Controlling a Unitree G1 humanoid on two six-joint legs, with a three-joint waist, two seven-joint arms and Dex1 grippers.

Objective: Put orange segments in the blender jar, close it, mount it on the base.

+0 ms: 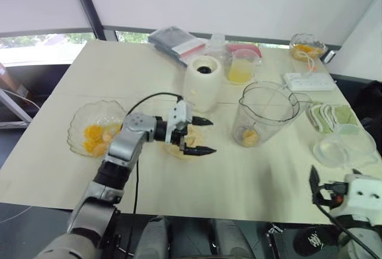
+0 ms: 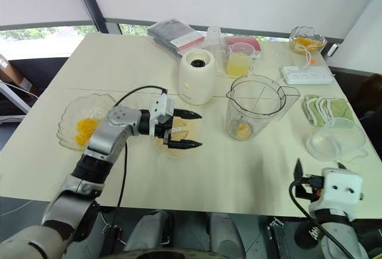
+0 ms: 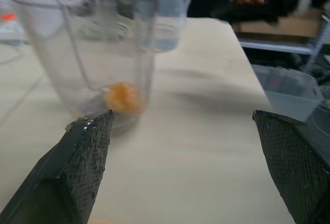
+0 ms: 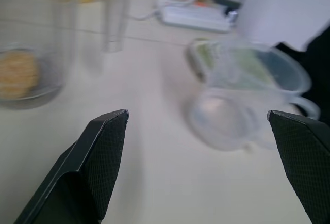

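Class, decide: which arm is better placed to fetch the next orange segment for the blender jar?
Left. Its open claw hangs beside the bowl of orange segments; the right claw sits far away, past the blender jar.

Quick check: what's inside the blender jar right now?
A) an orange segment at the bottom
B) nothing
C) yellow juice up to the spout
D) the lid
A: the blender jar stands open on the table with one orange segment lying at its bottom, near the blade hub.

Blurred blender jar (image 3: 98, 53), top cut off
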